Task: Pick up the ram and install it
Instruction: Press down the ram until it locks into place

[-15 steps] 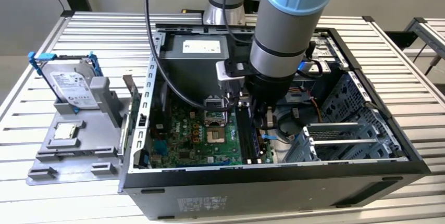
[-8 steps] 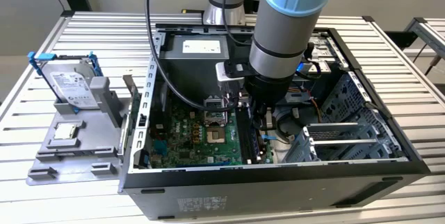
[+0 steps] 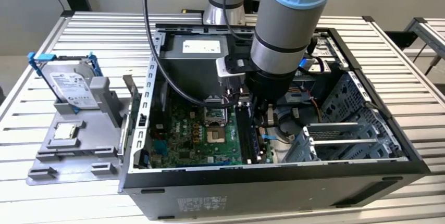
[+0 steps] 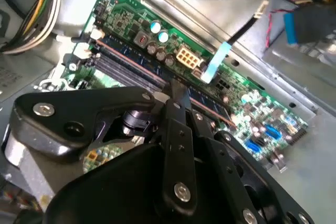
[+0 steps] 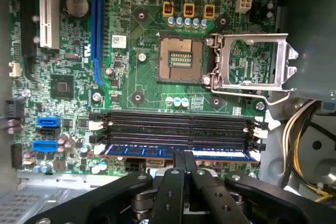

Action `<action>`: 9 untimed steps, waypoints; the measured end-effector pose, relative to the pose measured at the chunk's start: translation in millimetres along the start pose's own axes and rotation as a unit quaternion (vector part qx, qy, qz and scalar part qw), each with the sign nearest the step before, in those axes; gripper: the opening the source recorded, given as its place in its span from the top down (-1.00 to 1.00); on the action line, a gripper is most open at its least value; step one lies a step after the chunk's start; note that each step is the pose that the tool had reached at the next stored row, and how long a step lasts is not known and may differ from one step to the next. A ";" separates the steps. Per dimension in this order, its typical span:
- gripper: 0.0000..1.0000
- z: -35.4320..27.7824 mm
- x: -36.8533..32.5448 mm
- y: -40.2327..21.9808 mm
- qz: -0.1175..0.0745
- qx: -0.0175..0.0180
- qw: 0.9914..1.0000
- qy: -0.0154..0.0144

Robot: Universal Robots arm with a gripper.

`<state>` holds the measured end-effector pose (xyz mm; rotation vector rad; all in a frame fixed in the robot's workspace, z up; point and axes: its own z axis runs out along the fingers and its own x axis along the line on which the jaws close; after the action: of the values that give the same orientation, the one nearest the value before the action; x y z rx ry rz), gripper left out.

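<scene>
The ram (image 5: 131, 151) is a long blue stick lying in the motherboard (image 5: 136, 85) memory slot closest to my gripper (image 5: 184, 156); in the second wrist view the ram (image 4: 126, 56) runs slantwise across the board. My black fingers are shut together, tips resting on the stick's upper edge near its middle, side by side along its length rather than pinching it. Three black slots (image 5: 178, 124) beside it are empty. In the exterior view my arm (image 3: 285, 36) reaches down into the open computer case (image 3: 278, 177).
An open processor socket (image 5: 181, 59) with its raised metal frame (image 5: 252, 59) lies beyond the slots. Yellow and black cables (image 5: 296, 129) hang by the slot ends. Outside the case, a hard drive (image 3: 70, 86) stands in a grey fixture (image 3: 70, 151). A drive cage (image 3: 347, 140) fills the case's right side.
</scene>
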<state>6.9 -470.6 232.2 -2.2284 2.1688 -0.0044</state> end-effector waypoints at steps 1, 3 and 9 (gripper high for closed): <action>1.00 -0.3 0.0 0.0 0.000 0.000 1.000 0.000; 1.00 -0.9 0.1 0.0 0.000 0.000 1.000 0.000; 1.00 -2.2 0.0 -0.1 0.000 0.000 1.000 0.000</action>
<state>6.9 -470.7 234.5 -2.2289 2.1690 -0.0047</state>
